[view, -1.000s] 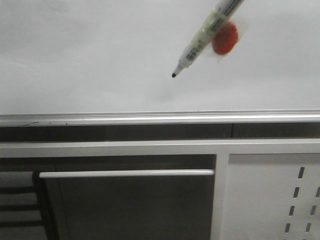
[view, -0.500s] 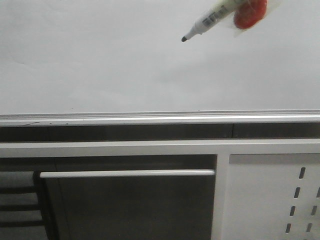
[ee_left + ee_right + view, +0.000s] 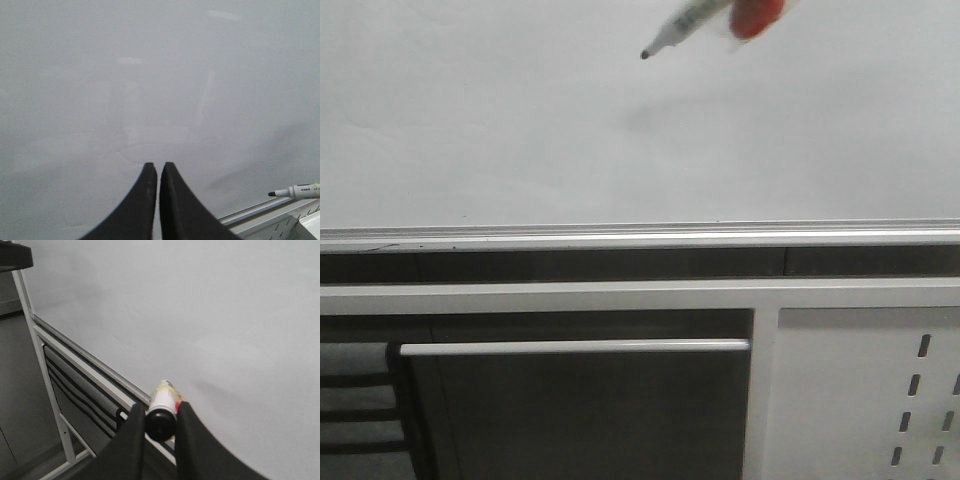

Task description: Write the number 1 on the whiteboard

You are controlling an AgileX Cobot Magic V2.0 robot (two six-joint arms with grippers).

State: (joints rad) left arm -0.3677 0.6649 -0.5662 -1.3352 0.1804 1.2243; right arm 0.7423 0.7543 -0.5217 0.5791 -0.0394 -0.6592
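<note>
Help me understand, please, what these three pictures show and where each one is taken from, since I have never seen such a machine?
It is a robot with two arms, each ending in a two-fingered gripper. The front view looks forward at a whiteboard, which is blank, no stroke drawn yet; below it runs a silver rail. A marker pokes in from above. The other two pictures come from cameras on the wrists. The right gripper is clamped on the marker, seen from its back end. The left gripper is shut and holds nothing; the marker shows at the edge there.
</note>
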